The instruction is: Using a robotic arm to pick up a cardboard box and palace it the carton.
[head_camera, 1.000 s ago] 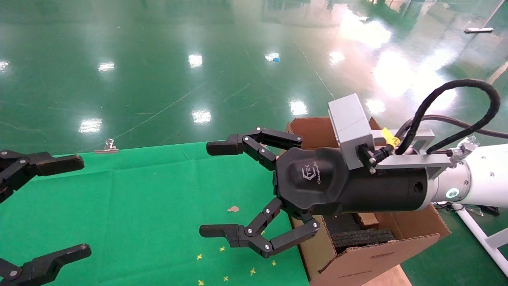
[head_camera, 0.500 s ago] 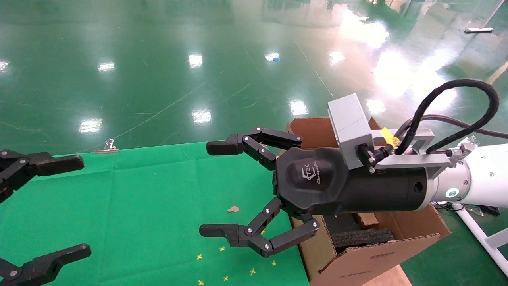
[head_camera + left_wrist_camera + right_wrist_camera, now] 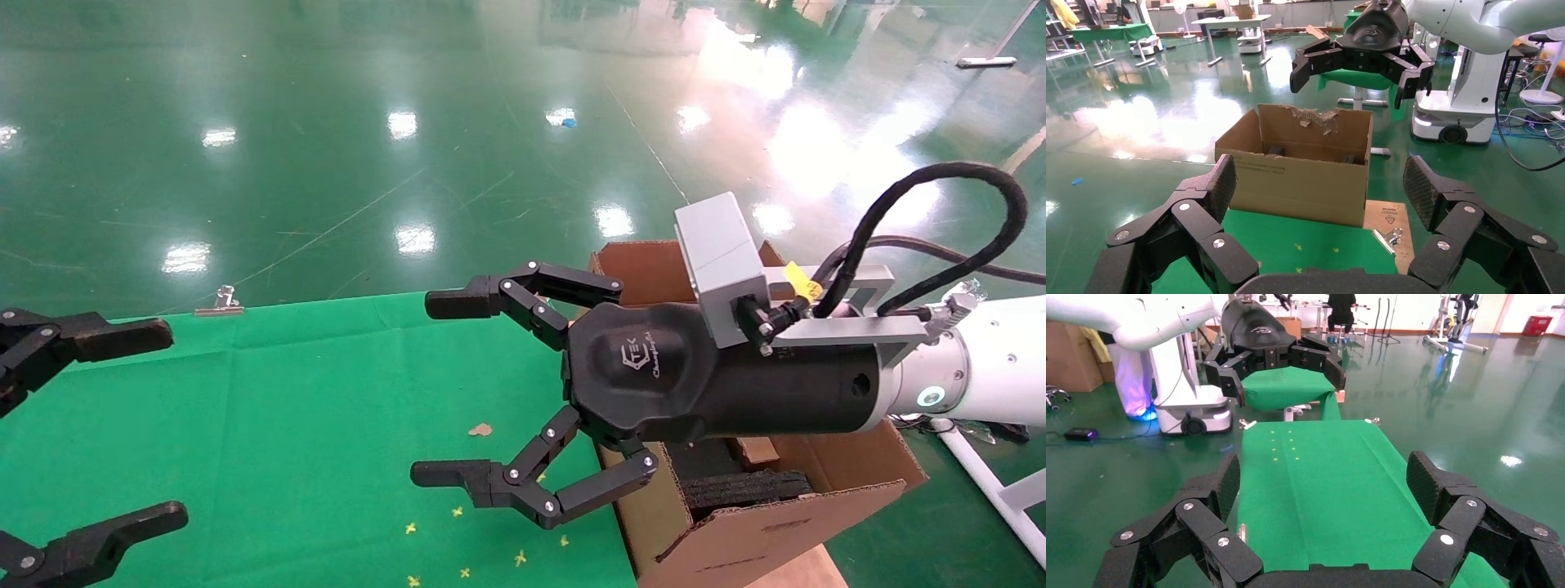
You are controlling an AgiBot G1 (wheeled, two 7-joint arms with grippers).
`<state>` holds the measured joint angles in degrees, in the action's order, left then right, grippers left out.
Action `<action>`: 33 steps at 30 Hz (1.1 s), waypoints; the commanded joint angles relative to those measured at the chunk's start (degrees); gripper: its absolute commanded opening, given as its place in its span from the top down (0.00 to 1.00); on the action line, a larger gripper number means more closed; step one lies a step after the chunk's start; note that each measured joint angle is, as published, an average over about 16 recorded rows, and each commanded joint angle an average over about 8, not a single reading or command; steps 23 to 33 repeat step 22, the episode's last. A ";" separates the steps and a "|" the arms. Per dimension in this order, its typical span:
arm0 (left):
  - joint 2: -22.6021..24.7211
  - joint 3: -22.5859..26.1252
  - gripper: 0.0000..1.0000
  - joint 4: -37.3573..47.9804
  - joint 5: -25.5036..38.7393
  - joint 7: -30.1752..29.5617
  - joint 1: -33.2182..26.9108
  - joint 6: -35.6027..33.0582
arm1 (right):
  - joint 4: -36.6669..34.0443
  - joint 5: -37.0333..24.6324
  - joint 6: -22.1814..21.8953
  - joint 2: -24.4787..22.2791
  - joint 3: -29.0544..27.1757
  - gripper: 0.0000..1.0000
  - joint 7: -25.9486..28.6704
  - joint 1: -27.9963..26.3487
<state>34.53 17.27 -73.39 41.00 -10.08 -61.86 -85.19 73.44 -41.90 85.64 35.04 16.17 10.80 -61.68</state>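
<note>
My right gripper (image 3: 437, 389), black and two-fingered on the white robotic arm (image 3: 993, 371), is open and empty. It hovers over the green cloth next to the carton's left wall. The carton (image 3: 760, 539) is large and brown, with black foam (image 3: 744, 488) inside and a torn flap (image 3: 1315, 115). A small brown block (image 3: 756, 451) lies inside it under the gripper's body; I cannot tell if it is the cardboard box. My left gripper (image 3: 163, 423) is open and empty at the table's left. The left wrist view shows the carton (image 3: 1297, 177) beyond my open fingers (image 3: 1220, 184).
A green cloth (image 3: 310, 425) covers the table, with small yellow marks (image 3: 462, 543) and a brown scrap (image 3: 480, 429). A metal binder clip (image 3: 219, 304) sits at the far edge, and another (image 3: 1386, 237) on the wooden board by the carton. A white stand leg (image 3: 989, 482) is at right.
</note>
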 commanded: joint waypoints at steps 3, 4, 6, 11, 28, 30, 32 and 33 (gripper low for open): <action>0.00 0.00 0.00 0.00 0.00 0.00 0.00 0.00 | 0.00 0.00 0.00 0.00 0.00 0.00 0.00 0.00; 0.00 0.00 0.00 0.00 0.00 0.00 0.00 0.00 | 0.00 0.00 0.00 0.00 0.00 0.00 0.00 0.00; 0.00 0.00 0.00 0.00 0.00 0.00 0.00 0.00 | 0.00 0.00 0.00 0.00 0.00 0.00 0.00 0.00; 0.00 0.00 0.00 0.00 0.00 0.00 0.00 0.00 | 0.00 0.00 0.00 0.00 0.00 0.00 0.00 0.00; 0.00 0.00 0.00 0.00 0.00 0.00 0.00 0.00 | 0.00 0.00 0.00 0.00 0.00 0.00 0.00 0.00; 0.00 0.00 0.00 0.00 0.00 0.00 0.00 0.00 | 0.00 0.00 0.00 0.00 0.00 0.00 0.00 0.00; 0.00 0.00 0.00 0.00 0.00 0.00 0.00 0.00 | 0.00 0.00 0.00 0.00 0.00 0.00 0.00 0.00; 0.00 0.00 0.00 0.00 0.00 0.00 0.00 0.00 | 0.00 0.00 0.00 0.00 0.00 0.00 0.00 0.00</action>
